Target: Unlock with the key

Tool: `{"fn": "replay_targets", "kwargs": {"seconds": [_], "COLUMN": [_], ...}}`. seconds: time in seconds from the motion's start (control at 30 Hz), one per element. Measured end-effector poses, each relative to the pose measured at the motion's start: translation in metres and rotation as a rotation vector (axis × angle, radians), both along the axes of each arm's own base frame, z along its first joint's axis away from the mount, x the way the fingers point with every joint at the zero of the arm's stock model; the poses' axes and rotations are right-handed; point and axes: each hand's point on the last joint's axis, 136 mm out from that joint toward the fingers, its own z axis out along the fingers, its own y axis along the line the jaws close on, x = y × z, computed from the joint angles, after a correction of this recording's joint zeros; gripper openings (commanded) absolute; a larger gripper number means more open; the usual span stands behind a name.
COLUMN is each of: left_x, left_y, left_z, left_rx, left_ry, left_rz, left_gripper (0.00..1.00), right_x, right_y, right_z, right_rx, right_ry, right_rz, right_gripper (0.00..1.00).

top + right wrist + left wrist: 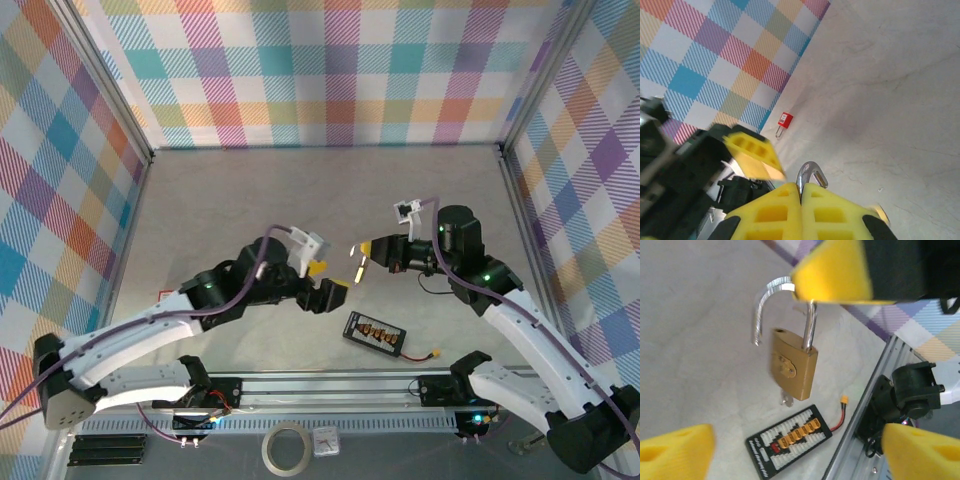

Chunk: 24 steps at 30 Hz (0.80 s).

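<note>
Two arms — right end effector (801, 196) clenched on padlock (792, 367) shackle; left end effector (328, 279) released, spread wide

A black connector board (373, 331) with a row of orange-yellow plugs lay flat on the grey table (300, 190), its red wire (415, 352) trailing toward the aluminium rail (330, 384) at the near edge. On the near side of that rail sat a roll of tape (285, 449), with a small white dial (327, 441) just beside it. A small red item (785, 119) with a wire loop lay near the foot of the plaid wall (715, 60).
</note>
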Motion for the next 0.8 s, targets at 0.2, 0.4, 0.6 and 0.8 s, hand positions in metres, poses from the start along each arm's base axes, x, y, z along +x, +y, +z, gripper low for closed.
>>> {"fn": "replay_targets", "kwargs": {"seconds": [0.2,0.4,0.6,0.8], "left_x": [0.001,0.005,0.009,0.008], "left_y": [0.020,0.025,0.031,0.044], "left_z": [0.031,0.012,0.007,0.006], "left_rx": [-0.068,-0.001,0.020,0.039], "left_ry": [-0.053,-0.020,-0.008,-0.006], "left_rz": [0.054,0.081,0.106,0.135], "left_gripper": [1.00,1.00,1.00,1.00], "right_x": [0.006,0.023,0.043,0.051], "right_y": [-0.001,0.000,0.001,0.000], "right_z": [-0.013,-0.048,-0.101,-0.163], "right_rx": [-0.033,-0.117,-0.235,-0.370], "right_ry": [0.038,0.120,0.236,0.380], "right_rz": [-0.023,-0.068,-0.108,-0.128], "right_gripper": [0.00,0.00,0.00,0.00]}}
